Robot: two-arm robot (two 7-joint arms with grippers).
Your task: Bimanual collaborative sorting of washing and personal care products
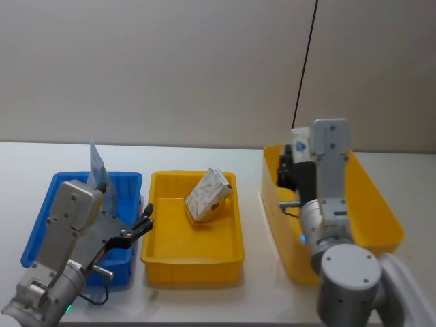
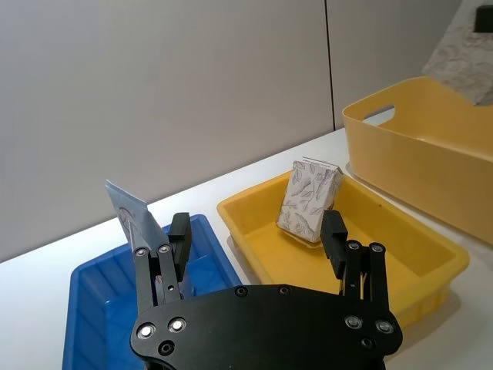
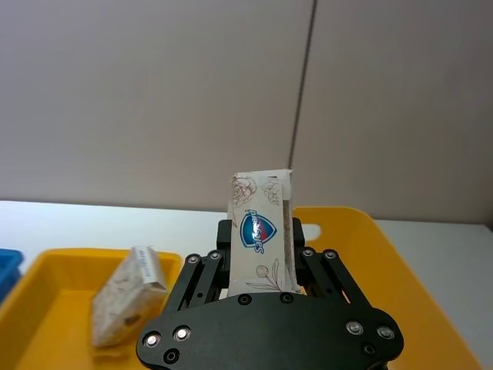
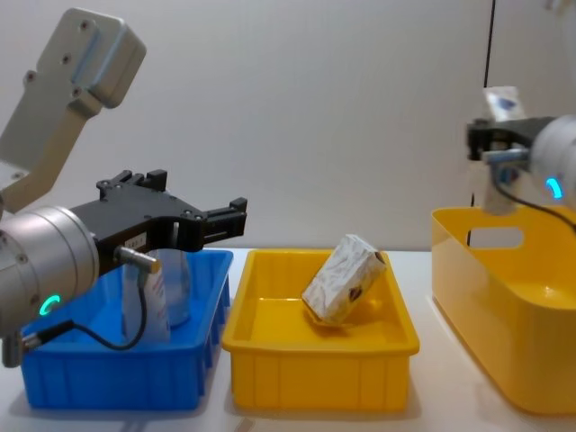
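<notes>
Above the deep yellow tub (image 1: 378,204), at three o'clock from the yellow tray (image 1: 194,259), a logo-printed pack (image 3: 262,193) is clamped upright in the right gripper (image 3: 260,235). One patterned pack (image 1: 208,194) is sorted into the tray, and a tube (image 1: 97,163) is stood in the blue bin (image 1: 41,231) at nine o'clock. The left gripper (image 2: 256,231) is spread wide and empty. Sorting is judged partway done.

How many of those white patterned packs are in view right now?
2. A tilted pack leans in the middle yellow tray. An upright pack is clamped in the right tool above the big yellow tub. More could be hidden down inside the tub.
</notes>
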